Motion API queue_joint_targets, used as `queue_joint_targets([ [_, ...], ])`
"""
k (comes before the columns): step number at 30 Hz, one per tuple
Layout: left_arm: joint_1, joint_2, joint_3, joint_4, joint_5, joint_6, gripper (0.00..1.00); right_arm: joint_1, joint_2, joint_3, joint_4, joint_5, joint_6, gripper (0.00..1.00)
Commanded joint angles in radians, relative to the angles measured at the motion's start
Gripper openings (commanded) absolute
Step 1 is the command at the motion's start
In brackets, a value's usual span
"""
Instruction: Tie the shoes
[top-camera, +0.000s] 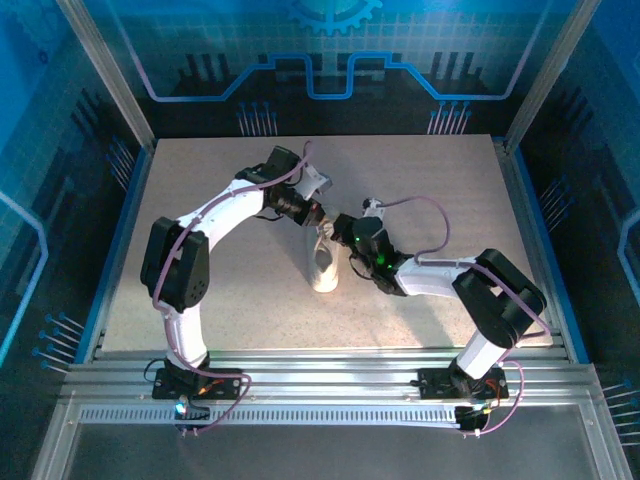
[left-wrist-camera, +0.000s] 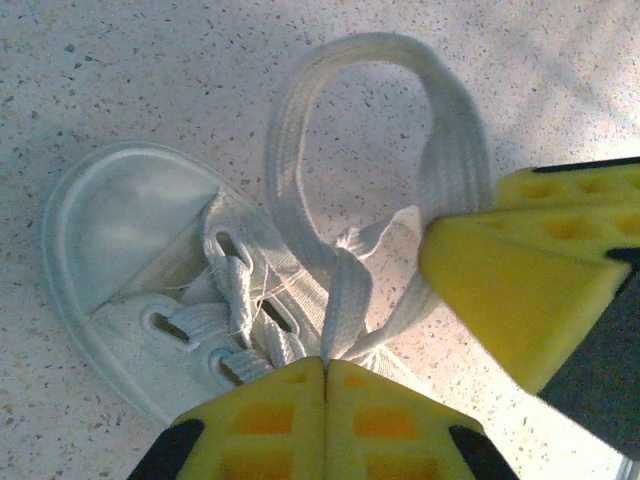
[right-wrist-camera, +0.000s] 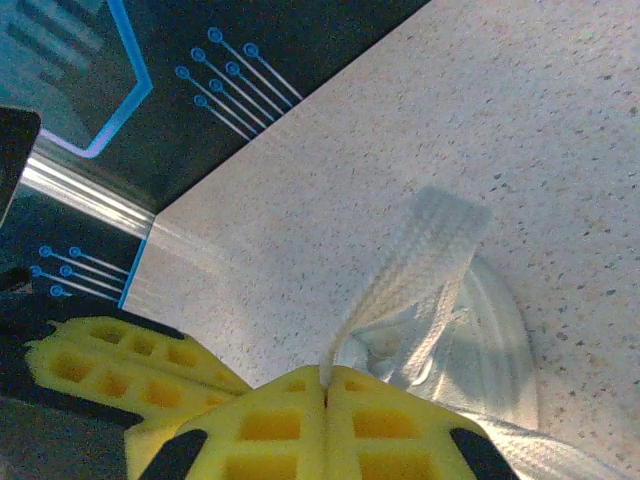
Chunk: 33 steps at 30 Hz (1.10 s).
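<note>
The white sneaker (top-camera: 325, 266) lies mid-counter (top-camera: 200, 180) in the overhead view, with both claws meeting just above its upper end. In the left wrist view, the left claw (left-wrist-camera: 325, 372) at bottom centre is clamped on a lace (left-wrist-camera: 345, 300), and the sneaker sits just up-left of its pads. The right claw (right-wrist-camera: 325, 378) is pinched together on a flat lace strand, with the sneaker at lower right. Pads cut off part of the sneaker in both wrist views. From overhead the laces are too small to trace.
</note>
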Motion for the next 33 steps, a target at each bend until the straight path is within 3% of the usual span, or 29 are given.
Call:
queue_joint_targets([
  [1, 0.013, -0.043, -0.021, 0.022, 0.038, -0.035, 0.0, 0.01, 0.018, -0.011, 0.117, 0.081, 0.019, 0.0],
  [17, 0.025, -0.061, -0.083, 0.122, 0.084, -0.18, 0.0, 0.032, 0.132, 0.012, 0.222, 0.076, 0.11, 0.0],
  [25, 0.028, -0.07, -0.103, 0.141, 0.1, -0.191, 0.0, 0.069, 0.2, 0.027, 0.254, 0.05, 0.144, 0.0],
  [28, 0.033, -0.089, -0.109, 0.138, 0.101, -0.164, 0.24, 0.069, 0.21, 0.027, 0.255, 0.042, 0.146, 0.0],
  [33, 0.082, -0.132, -0.121, 0.117, 0.107, -0.088, 0.41, 0.061, 0.21, 0.024, 0.233, 0.029, 0.15, 0.0],
])
